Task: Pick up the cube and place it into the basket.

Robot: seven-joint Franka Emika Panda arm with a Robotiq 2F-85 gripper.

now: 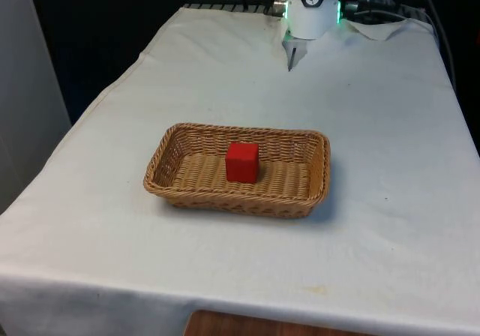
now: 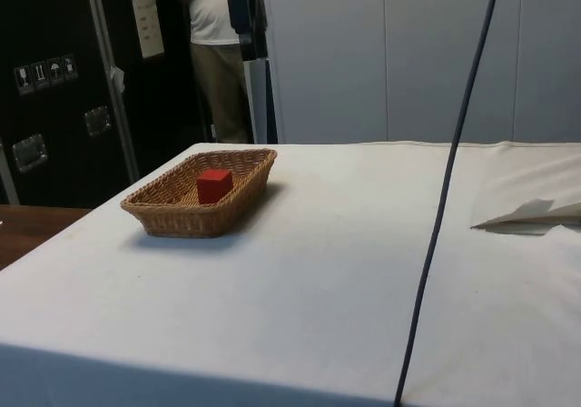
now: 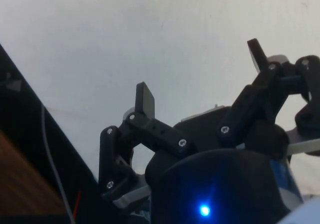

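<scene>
A red cube rests inside the brown wicker basket, near its middle; the side view has the same cube within the basket. My gripper is open, its two black fingertips wide apart with nothing between them, over bare white cloth. It is far from the basket.
The white cloth covers the table, with its edge dropping off near the front. The arm's white base stands at the far end. A person stands behind the table in the side view. A dark cable hangs across that view. Wrinkled cloth lies near it.
</scene>
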